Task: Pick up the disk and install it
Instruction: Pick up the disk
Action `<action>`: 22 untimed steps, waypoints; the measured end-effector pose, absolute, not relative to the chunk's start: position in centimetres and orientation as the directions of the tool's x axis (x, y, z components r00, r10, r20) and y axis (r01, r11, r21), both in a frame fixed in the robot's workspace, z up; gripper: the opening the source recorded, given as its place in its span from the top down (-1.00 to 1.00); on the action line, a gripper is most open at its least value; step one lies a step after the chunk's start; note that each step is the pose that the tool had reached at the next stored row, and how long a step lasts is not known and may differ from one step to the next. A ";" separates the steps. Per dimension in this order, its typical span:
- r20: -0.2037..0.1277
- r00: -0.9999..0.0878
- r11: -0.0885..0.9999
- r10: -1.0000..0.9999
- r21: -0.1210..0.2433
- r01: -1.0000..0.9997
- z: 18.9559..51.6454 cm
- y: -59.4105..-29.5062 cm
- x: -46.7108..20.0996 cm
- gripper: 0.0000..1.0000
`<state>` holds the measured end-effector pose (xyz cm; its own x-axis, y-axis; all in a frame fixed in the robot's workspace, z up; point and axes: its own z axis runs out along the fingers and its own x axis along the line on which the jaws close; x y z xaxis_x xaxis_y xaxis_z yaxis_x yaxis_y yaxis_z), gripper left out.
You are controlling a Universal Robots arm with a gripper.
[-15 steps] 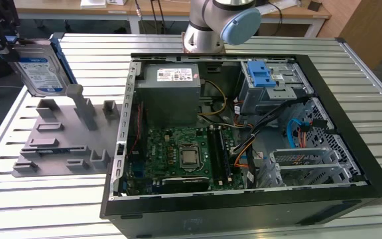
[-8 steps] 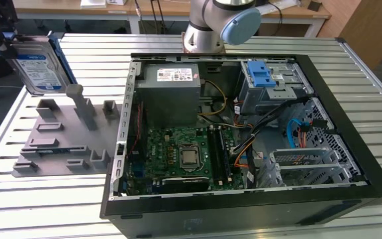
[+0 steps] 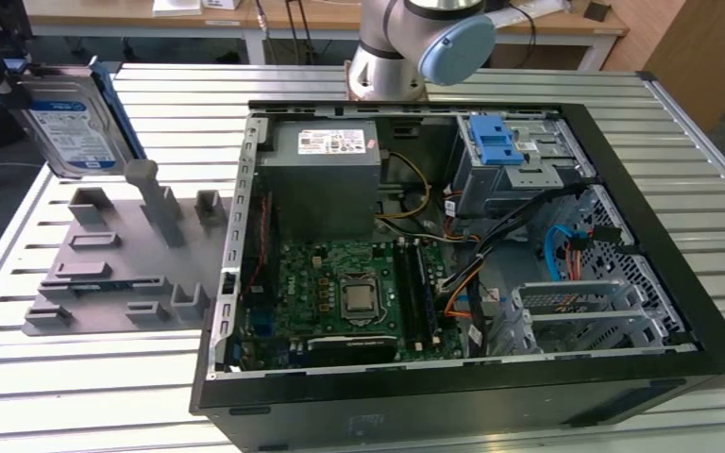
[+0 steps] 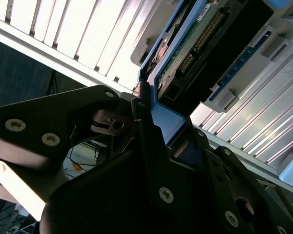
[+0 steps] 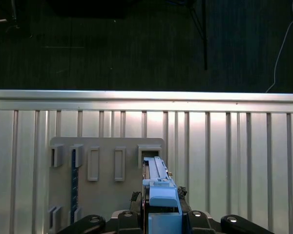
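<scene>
1. The gripper (image 5: pixel 162 217) is clamped onto the blue bracket of the disk (image 3: pixel 71 125).
2. The pick-up looks done. The disk hangs upright above the grey stand (image 3: pixel 110 255), at the exterior view's left, and seems clear of the stand's slots.
3. Installing is still to do, since the disk is well apart from the open computer case (image 3: pixel 659 226).
4. The disk is silver with blue edging. Its white-and-blue label faces the exterior view, and its green circuit board shows in the second wrist view.

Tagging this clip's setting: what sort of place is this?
Likely a robot lab bench: open PC case on a slatted metal table, desks behind. The gripper holds the disk.
</scene>
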<state>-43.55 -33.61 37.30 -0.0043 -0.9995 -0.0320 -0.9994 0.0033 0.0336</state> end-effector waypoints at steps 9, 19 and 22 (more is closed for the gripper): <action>-0.032 -0.005 0.004 -0.999 0.034 -0.999 37.6 -33.6 -43.6 0.27; -0.032 -0.005 0.004 -0.999 0.034 -0.999 38.5 -33.6 -43.6 0.27; -0.032 -0.005 0.004 -0.999 0.033 -0.999 38.7 -33.6 -43.6 0.27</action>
